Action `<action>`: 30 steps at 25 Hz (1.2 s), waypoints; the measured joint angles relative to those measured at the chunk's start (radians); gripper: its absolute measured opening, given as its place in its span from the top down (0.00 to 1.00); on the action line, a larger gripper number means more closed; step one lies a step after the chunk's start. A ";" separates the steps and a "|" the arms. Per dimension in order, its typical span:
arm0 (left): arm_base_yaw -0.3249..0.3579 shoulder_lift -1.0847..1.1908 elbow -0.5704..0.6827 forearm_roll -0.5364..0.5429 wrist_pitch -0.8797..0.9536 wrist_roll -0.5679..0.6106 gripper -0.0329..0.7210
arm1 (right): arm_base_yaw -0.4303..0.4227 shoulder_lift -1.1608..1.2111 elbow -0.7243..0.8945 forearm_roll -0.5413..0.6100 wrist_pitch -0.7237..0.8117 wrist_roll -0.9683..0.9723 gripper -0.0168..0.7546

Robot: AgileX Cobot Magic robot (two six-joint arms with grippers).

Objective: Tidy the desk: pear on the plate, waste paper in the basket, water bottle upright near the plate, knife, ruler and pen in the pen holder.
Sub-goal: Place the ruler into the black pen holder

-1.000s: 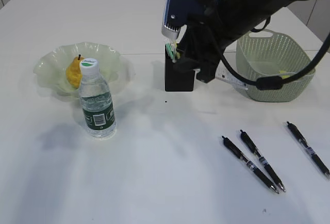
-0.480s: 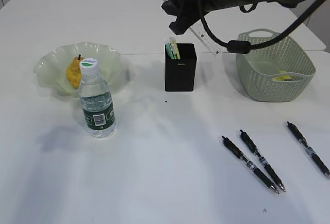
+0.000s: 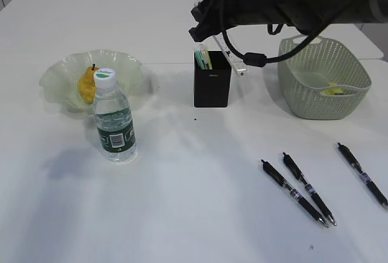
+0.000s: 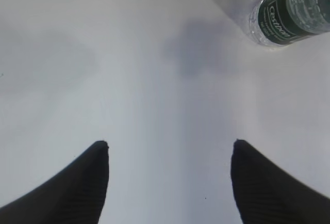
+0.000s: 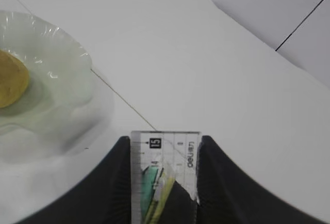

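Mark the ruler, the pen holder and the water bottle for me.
ruler (image 5: pixel 165 154): right wrist view, printed end between the claw fingers.
pen holder (image 3: pixel 211 87): exterior view, front face.
water bottle (image 3: pixel 114 131): exterior view, dark green label.

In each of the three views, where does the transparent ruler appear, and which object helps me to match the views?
Exterior view: the ruler slants down from the right gripper toward the pen holder, top centre.
Left wrist view: not in it; only the water bottle and the bare desk.
Right wrist view: bottom centre, the ruler clamped between the fingers.
Shared landmark: the plate with the pear, also in the right wrist view.
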 joint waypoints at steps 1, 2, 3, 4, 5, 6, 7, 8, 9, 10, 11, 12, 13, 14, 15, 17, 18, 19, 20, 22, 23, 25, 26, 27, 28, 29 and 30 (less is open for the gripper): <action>0.000 0.000 0.000 0.000 0.000 0.000 0.27 | 0.000 0.011 -0.009 0.025 0.000 0.000 0.62; 0.000 0.000 0.000 0.000 0.000 0.000 0.27 | 0.000 0.021 -0.021 0.052 -0.002 0.000 0.62; 0.000 0.000 0.000 0.000 0.001 0.000 0.27 | 0.000 0.028 -0.034 0.076 -0.002 0.000 0.62; 0.000 0.000 0.000 0.000 0.001 0.000 0.27 | 0.000 0.036 -0.050 0.106 -0.004 0.000 0.62; 0.000 0.000 0.000 0.000 0.001 0.000 0.27 | 0.000 0.044 -0.063 0.134 -0.004 0.000 0.62; 0.000 0.000 0.000 0.000 0.001 0.000 0.27 | 0.000 0.048 -0.080 0.158 -0.004 0.000 0.62; 0.000 0.000 0.000 0.000 0.001 0.000 0.27 | 0.000 0.055 -0.097 0.177 -0.004 0.000 0.62; 0.000 0.000 0.000 0.000 0.001 0.000 0.27 | 0.000 0.063 -0.111 0.201 -0.004 0.000 0.61; 0.000 0.000 0.000 0.000 0.001 0.000 0.27 | -0.002 0.073 -0.129 0.225 -0.004 0.000 0.61; 0.000 0.000 0.000 0.000 0.001 0.000 0.27 | -0.004 0.082 -0.147 0.244 -0.004 0.000 0.61; 0.000 0.000 0.000 0.000 0.001 0.000 0.27 | -0.006 0.093 -0.165 0.267 -0.006 0.000 0.61; 0.000 0.000 0.000 -0.001 0.001 0.000 0.27 | -0.009 0.104 -0.178 0.291 -0.006 0.000 0.61; 0.000 0.000 0.000 -0.001 0.001 0.000 0.27 | -0.013 0.112 -0.193 0.314 -0.006 0.000 0.61; 0.000 0.000 0.000 -0.002 0.001 0.000 0.27 | -0.020 0.125 -0.207 0.333 -0.006 0.000 0.61; 0.000 0.000 0.000 -0.004 0.001 0.000 0.27 | -0.026 0.135 -0.219 0.357 -0.006 0.000 0.61; 0.000 0.000 0.000 -0.006 0.001 0.000 0.27 | -0.051 0.152 -0.244 0.402 0.000 0.000 0.61; 0.000 0.000 0.000 -0.006 0.001 0.000 0.27 | -0.061 0.161 -0.259 0.426 0.001 0.002 0.61; 0.000 0.000 0.000 -0.008 0.001 0.000 0.27 | -0.070 0.169 -0.268 0.443 0.004 0.002 0.61; 0.000 0.000 0.000 -0.008 0.001 0.000 0.27 | -0.080 0.175 -0.278 0.455 0.006 0.002 0.61; 0.000 0.000 0.000 -0.008 0.001 0.000 0.27 | -0.097 0.189 -0.297 0.474 0.008 0.002 0.61; 0.000 0.000 0.000 -0.008 0.001 0.000 0.27 | -0.101 0.196 -0.305 0.484 0.008 0.002 0.61; 0.000 0.000 0.000 -0.008 0.001 0.000 0.27 | -0.103 0.209 -0.325 0.497 0.011 0.002 0.61; 0.000 0.000 0.000 -0.008 0.001 0.000 0.27 | -0.103 0.218 -0.336 0.505 0.015 0.002 0.61; 0.000 0.000 0.000 -0.008 0.001 0.000 0.27 | -0.103 0.226 -0.350 0.511 0.024 0.002 0.61; 0.000 0.000 0.000 -0.008 0.001 0.000 0.27 | -0.103 0.239 -0.366 0.521 0.035 0.002 0.61; 0.000 0.000 0.000 -0.008 0.001 0.000 0.27 | -0.103 0.253 -0.382 0.532 0.043 0.002 0.61; 0.000 0.000 0.000 -0.008 0.001 0.000 0.27 | -0.103 0.268 -0.394 0.536 0.050 0.002 0.61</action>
